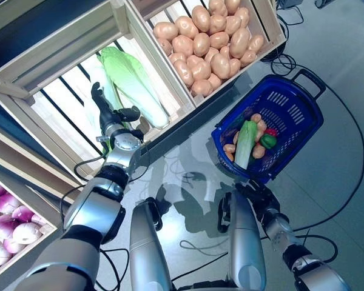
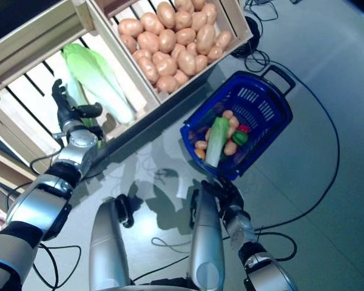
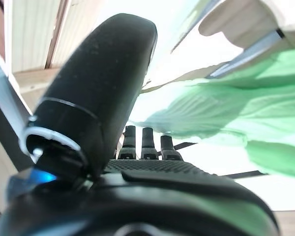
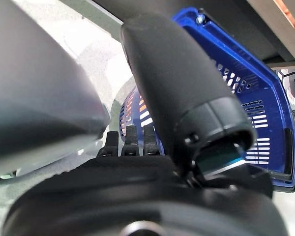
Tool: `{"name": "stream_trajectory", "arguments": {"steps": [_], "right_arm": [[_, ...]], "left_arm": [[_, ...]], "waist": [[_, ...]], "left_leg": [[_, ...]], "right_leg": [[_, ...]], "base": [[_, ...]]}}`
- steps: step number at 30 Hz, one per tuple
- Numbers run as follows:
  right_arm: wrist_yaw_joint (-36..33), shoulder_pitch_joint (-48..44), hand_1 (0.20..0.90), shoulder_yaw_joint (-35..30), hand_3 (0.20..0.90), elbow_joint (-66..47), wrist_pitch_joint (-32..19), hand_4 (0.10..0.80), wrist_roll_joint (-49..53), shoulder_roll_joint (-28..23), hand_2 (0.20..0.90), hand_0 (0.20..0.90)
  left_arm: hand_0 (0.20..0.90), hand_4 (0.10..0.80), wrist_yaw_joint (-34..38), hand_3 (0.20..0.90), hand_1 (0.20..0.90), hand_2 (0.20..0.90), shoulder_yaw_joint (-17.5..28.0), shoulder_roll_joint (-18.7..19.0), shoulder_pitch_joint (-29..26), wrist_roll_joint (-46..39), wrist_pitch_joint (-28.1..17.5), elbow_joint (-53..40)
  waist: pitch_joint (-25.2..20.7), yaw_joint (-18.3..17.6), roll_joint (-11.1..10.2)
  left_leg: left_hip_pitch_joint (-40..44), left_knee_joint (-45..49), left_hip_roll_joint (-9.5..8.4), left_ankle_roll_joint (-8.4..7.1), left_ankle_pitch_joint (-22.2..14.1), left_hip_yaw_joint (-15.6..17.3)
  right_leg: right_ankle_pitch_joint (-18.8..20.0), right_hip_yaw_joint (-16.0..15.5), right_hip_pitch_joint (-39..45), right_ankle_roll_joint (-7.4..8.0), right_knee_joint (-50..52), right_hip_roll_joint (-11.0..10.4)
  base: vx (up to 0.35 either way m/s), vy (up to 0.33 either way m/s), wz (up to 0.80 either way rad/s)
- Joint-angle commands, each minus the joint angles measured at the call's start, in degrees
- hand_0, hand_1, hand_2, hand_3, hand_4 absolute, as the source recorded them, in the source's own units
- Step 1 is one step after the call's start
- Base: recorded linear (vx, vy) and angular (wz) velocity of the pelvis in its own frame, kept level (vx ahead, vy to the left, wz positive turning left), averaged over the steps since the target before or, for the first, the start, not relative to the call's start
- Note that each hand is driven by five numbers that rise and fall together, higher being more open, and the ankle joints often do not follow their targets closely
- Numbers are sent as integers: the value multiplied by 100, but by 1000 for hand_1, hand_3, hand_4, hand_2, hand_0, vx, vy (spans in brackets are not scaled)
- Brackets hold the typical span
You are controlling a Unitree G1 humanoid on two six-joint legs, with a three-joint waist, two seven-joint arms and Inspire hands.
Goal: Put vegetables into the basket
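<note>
Two long green cabbages (image 1: 133, 82) lie side by side in a slatted wooden crate (image 1: 60, 79) toward 10 o'clock in the head views, and the left hand (image 1: 109, 115) reaches into that crate just beside them. Its fingers (image 1: 97, 97) stand straight and apart, the thumb jutting out sideways toward the near cabbage; it holds nothing. In the left wrist view the green leaves (image 3: 236, 113) fill the space just past the fingertips, but I cannot tell whether they touch.

At 12 o'clock a second crate (image 1: 264, 24) is heaped with brown potatoes (image 1: 206, 39). At 8 o'clock, at the picture's edge, a further bin holds purple-white onions (image 1: 6, 221).

The blue plastic basket (image 1: 297, 115) sits on the grey floor (image 1: 340, 60) toward 3 o'clock, its black handle (image 1: 309, 82) on the far side. Inside lie a pale green cabbage (image 1: 246, 142), several small potatoes (image 1: 259, 124), a green pepper (image 1: 267, 141) and something red (image 1: 271, 131) beside it.

The right hand (image 1: 255, 195) hangs low at 5 o'clock, just at the near rim of the basket. Its fingers (image 4: 130, 140) reach toward the blue wall; they are spread open, not gripping the rim.
</note>
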Motion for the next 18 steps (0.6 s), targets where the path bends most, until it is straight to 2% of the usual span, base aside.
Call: {"name": "stream_trajectory", "arguments": {"steps": [1,5,9,13,18], "right_arm": [[26,437,900,-128,900,-309,-228,800,352,-201,900,900],[105,585,900,-223,900,-395,-221,800,370,-314,900,900],[225,641,900,-281,900,-371,-267,800,395,-343,900,900],[221,566,900,-233,900,-256,-373,800,463,-271,900,900],[95,437,900,-168,900,-278,-382,800,492,-206,900,900]], "left_arm": [[900,800,-797,900,900,900,-188,503,-447,-562,205,274],[900,800,-1049,900,900,900,-39,644,-415,-1123,323,676],[900,800,-925,900,900,900,189,692,-378,-1513,430,1026],[900,800,-224,900,900,900,499,554,-241,-1599,520,1433],[900,800,-254,900,900,900,575,375,-13,-1478,635,1465]], "waist": [[-234,-71,27],[-193,-142,5],[-169,-178,-12],[-137,-147,-50],[-116,-94,-54]], "left_leg": [[202,371,112,227,-890,-58],[84,475,146,258,-919,-32],[-22,561,185,265,-938,-8],[-131,631,181,241,-946,-29],[-129,606,162,230,-934,-21]], "right_leg": [[647,248,24,121,-671,-70],[630,263,-88,117,-591,-60],[632,252,-190,119,-534,-81],[624,228,-296,108,-467,-112],[626,218,-302,94,-467,-102]], "base": [[0,0,0],[-2,9,-1],[0,0,0],[-2,-2,-1],[0,0,1]]}}
